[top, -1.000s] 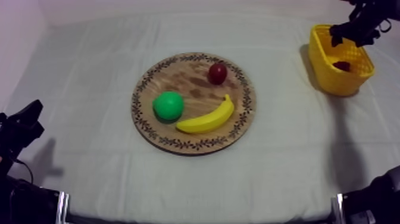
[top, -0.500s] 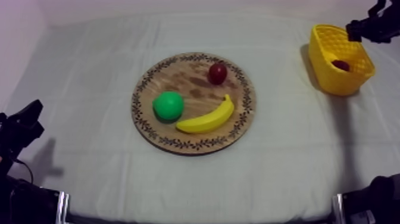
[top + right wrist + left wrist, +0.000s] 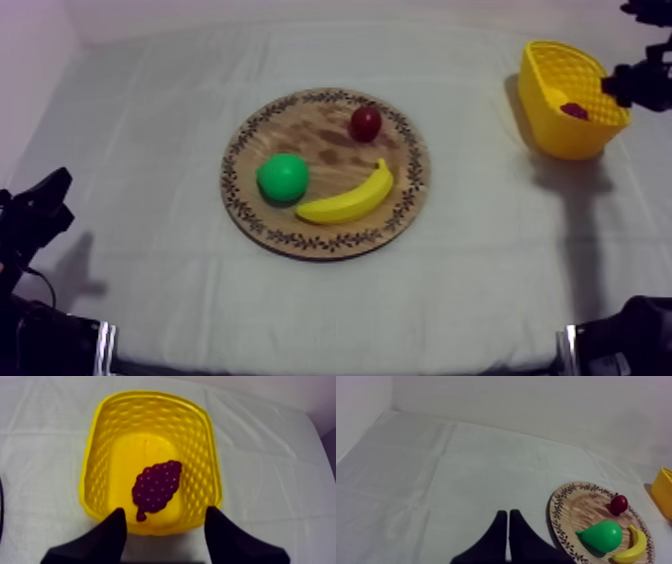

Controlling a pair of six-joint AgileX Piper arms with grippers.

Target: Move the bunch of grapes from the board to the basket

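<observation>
A dark purple bunch of grapes (image 3: 156, 488) lies flat on the floor of the yellow basket (image 3: 97, 451). From above, the grapes (image 3: 574, 110) show as a dark spot inside the basket (image 3: 562, 135) at the far right. My right gripper (image 3: 165, 521) hovers open at the basket's near rim, nothing between its fingers; in the top view it (image 3: 632, 85) sits at the basket's right side. My left gripper (image 3: 508, 523) is shut, a narrow wedge over bare cloth left of the wooden board (image 3: 561, 521); in the top view it (image 3: 45, 200) rests low at the left.
The round wooden board (image 3: 325, 230) in the middle carries a green pear (image 3: 283, 178), a banana (image 3: 348, 199) and a small red fruit (image 3: 365, 123). Bare grey-white cloth surrounds the board.
My right gripper has drawn back from over the basket toward the right edge and up. The grapes stay in the basket. The left arm has not moved.
</observation>
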